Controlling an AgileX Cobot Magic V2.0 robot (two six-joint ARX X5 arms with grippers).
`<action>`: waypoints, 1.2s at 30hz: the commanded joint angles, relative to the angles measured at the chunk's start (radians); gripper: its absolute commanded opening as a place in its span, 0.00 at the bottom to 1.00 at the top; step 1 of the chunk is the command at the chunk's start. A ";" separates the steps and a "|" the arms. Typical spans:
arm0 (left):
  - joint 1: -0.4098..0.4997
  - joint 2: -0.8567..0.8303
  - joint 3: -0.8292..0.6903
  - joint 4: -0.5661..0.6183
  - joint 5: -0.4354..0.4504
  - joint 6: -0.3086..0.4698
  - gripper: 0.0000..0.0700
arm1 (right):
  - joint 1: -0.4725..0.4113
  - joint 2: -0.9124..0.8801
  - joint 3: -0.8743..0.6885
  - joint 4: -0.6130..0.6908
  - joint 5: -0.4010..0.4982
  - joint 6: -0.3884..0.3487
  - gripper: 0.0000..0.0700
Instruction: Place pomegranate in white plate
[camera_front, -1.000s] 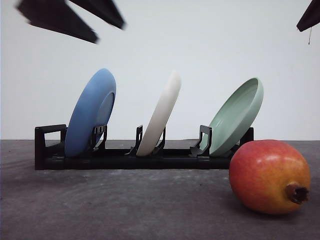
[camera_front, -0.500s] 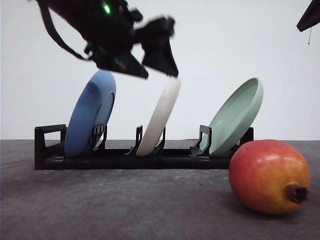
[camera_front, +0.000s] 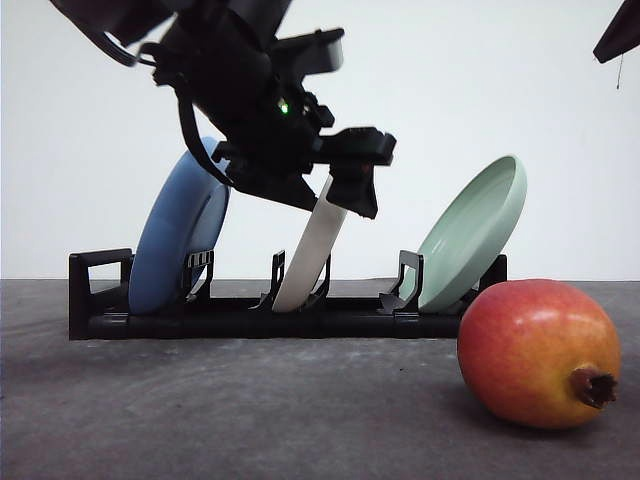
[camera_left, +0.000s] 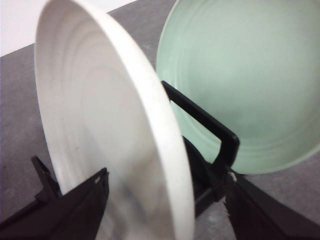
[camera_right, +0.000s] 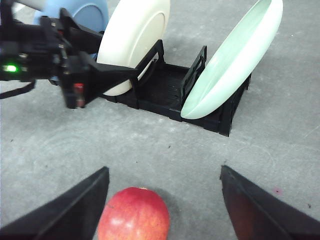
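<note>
Red blending to orange-yellow, the pomegranate lies on its side on the grey tabletop, at about four o'clock in the front view, its dark crown nub pointing toward three o'clock, nothing touching it. Behind it, toward ten o'clock, a black dish rack holds three plates on edge, all leaning the same way: a blue plate at the left end, the white plate in the middle slot, and a pale green plate at the right end, just behind the fruit. The left gripper has its black fingers apart, straddling the upper rim of the white plate; the left wrist view shows a finger on the plate's hollow side and the other on its back side, with the rim between them, and whether either finger touches the plate cannot be told. The right gripper hangs above the pomegranate with its fingers wide apart, the fruit sitting nearer one finger than the other and not held. As a judgement of progress, the task is at an early stage: the white plate is not yet out of the rack and laid flat, the pomegranate is not yet picked up, and the placing itself is all left to do.
</note>
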 joint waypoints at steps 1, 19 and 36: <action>-0.009 0.017 0.025 0.011 -0.008 -0.003 0.47 | 0.005 0.003 0.018 0.010 -0.001 -0.003 0.64; -0.010 -0.002 0.025 -0.005 -0.006 -0.102 0.01 | 0.005 0.003 0.018 0.010 -0.001 -0.003 0.64; -0.010 -0.265 0.025 -0.159 0.018 -0.129 0.01 | 0.005 0.003 0.018 0.010 -0.001 -0.003 0.64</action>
